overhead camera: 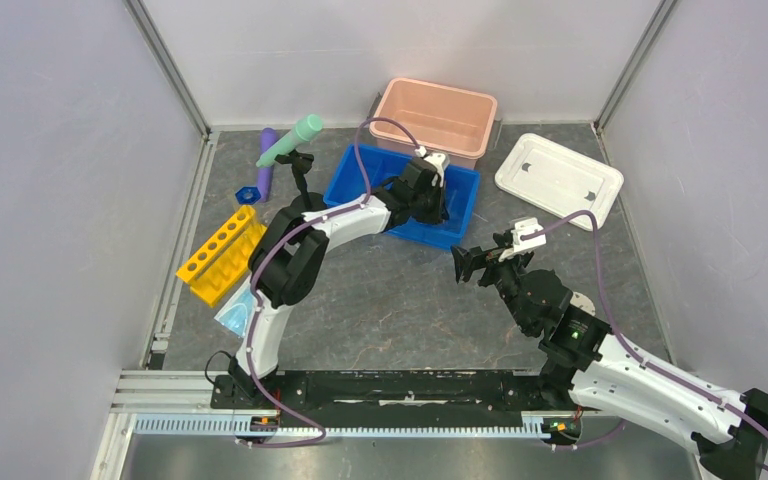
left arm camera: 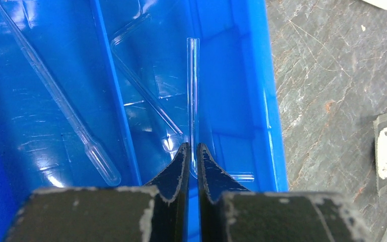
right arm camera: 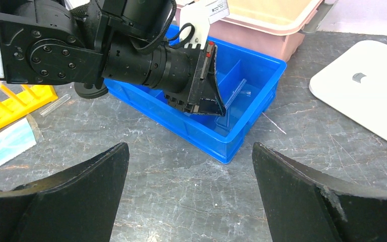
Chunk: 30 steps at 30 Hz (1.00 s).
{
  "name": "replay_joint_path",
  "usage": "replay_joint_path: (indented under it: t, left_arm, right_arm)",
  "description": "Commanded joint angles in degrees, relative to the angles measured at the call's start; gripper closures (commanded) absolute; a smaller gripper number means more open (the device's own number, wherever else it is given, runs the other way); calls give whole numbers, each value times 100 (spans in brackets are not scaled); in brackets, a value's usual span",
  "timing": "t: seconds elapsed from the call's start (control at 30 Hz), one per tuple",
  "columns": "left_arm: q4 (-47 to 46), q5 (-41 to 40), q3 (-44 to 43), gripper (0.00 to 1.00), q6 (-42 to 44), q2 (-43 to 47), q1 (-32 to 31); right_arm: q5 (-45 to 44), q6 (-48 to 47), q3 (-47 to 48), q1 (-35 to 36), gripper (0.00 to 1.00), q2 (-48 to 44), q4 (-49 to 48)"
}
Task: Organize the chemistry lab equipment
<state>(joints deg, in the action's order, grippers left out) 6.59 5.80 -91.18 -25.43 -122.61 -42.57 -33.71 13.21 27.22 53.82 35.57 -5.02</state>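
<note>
My left gripper [left arm camera: 192,147] is shut on a thin clear L-shaped glass tube near its bend, held over the right-hand compartment of the blue divided tray [left arm camera: 254,75]. In the right wrist view, the tube [right arm camera: 237,93] slants down into the tray [right arm camera: 242,136]. A clear pipette [left arm camera: 65,111] and a bent glass tube [left arm camera: 141,85] lie in neighbouring compartments. My right gripper [right arm camera: 189,146] hangs open and holds nothing above bare table, near the tray's front corner. At the left stand the yellow rack [overhead camera: 222,253], the mint-green tube [overhead camera: 295,137], the purple tube [overhead camera: 267,160] and the light-blue mask [overhead camera: 235,312].
A pink bin [overhead camera: 438,118] stands behind the tray, with its white lid [overhead camera: 558,175] flat on the table to the right. A black clamp stand [overhead camera: 302,170] and a small blue piece [overhead camera: 247,193] are beside the tubes. White walls enclose the table.
</note>
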Motion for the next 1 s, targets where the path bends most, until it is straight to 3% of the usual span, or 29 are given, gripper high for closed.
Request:
replay_joint_path:
  t: [0.0, 0.33, 0.47, 0.77, 0.97]
  left_arm:
    - [-46, -167, -279, 87, 258, -91, -6]
    - [253, 156, -496, 68, 214, 62, -6]
    - [476, 212, -453, 67, 180, 379, -14]
    - [965, 216, 483, 67, 25, 1971, -41]
    - [1674, -911, 1564, 67, -199, 3366, -32]
  right_arm:
    - [-122, -57, 30, -19, 2, -25, -52]
    - [-85, 66, -13, -21, 2, 11, -45]
    - [-83, 188, -4, -16, 2, -23, 53]
    - [-431, 961, 28, -16, 2, -56, 655]
    - [-623, 1224, 139, -21, 2, -201, 1014]
